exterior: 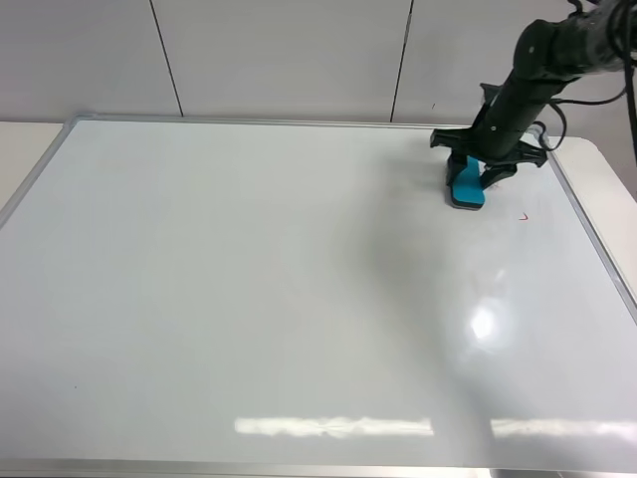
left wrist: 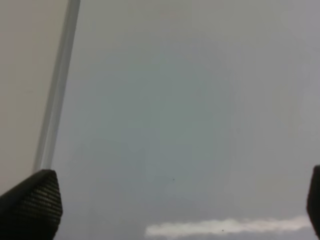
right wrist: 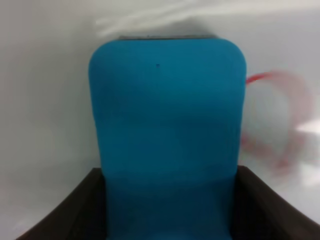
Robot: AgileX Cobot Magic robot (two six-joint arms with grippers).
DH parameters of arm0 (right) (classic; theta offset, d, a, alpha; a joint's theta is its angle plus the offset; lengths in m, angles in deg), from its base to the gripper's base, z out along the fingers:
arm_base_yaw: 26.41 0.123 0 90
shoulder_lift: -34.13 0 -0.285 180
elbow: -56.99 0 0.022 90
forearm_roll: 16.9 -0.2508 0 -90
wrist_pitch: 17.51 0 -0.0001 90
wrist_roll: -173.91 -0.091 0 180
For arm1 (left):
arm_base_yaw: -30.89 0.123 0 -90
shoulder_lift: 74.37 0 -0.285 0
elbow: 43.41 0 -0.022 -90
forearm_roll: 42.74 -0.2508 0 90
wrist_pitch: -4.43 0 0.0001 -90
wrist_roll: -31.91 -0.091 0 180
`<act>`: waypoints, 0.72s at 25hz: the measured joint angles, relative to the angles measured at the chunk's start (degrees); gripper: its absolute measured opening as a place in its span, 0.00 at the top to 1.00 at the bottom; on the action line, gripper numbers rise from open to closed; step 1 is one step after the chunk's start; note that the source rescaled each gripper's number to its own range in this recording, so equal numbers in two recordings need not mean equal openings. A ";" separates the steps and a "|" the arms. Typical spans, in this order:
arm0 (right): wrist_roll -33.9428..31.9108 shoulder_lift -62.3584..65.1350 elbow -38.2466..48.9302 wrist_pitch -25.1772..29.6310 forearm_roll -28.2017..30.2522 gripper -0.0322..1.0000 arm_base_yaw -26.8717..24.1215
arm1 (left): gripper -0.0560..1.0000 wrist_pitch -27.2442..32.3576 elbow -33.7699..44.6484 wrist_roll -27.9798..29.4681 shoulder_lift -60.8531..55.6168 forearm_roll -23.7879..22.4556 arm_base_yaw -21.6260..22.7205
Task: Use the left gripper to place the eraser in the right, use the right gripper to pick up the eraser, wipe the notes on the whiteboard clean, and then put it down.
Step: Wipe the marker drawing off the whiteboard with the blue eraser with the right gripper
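Beside the eraser [exterior: 464, 187] in the right claw [exterior: 477, 165], red notes [exterior: 525, 216] mark the whiteboard [exterior: 249, 299].

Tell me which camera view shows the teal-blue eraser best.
The right wrist view: the teal-blue rounded-rectangular eraser fills the frame, gripped by the black right end effector. The exterior high view shows it small, partly hidden under that end effector. The left wrist view shows glossy whiteboard, no eraser.

Blurry red notes [right wrist: 262, 78] beside eraser [right wrist: 167, 130]
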 joint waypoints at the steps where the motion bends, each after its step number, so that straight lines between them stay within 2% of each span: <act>1: 0.13 0.00 0.00 -0.84 0.19 0.96 -1.50 | 0.00 0.00 0.00 0.00 0.00 0.00 0.00; 6: 1.84 -0.11 0.00 -3.87 2.65 0.96 -9.32 | 0.00 0.00 0.00 0.00 0.00 0.00 0.00; 9: 2.11 -0.17 0.00 -3.93 3.64 0.96 -11.05 | 0.00 0.00 0.00 0.00 0.00 0.00 0.00; 15: 3.13 -0.60 -0.66 -3.69 3.18 0.96 -9.96 | 0.00 0.00 0.00 0.00 0.00 0.00 0.00; 18: 5.81 -1.10 -1.06 -5.14 0.50 0.96 -5.42 | 0.00 0.00 0.00 0.00 0.00 0.00 0.00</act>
